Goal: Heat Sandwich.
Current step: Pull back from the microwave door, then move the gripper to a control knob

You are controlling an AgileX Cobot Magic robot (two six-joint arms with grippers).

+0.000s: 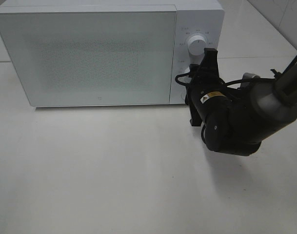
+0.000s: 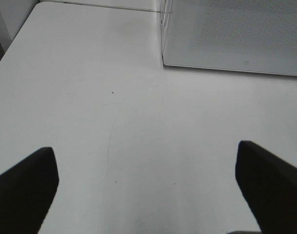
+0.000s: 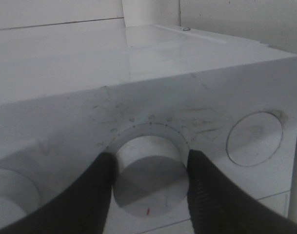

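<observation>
Right wrist view: clamps the right gripper (image 3: 149, 157) around the microwave's (image 1: 89, 53) lower knob (image 3: 148, 180), pressing it from both sides. Reaches in low over the surface (image 1: 114, 170), wrist aimed straight at the microwave front. Hangs the left gripper (image 2: 146, 152) spread wide above bare surface, grasping nothing. Cannot tell where the sandwich is.

Looks down past wide-spread left tool (image 2: 146, 168) onto white desk (image 2: 114, 97); meets, apparently, the front corner of a microwave (image 2: 236, 39) beyond.
</observation>
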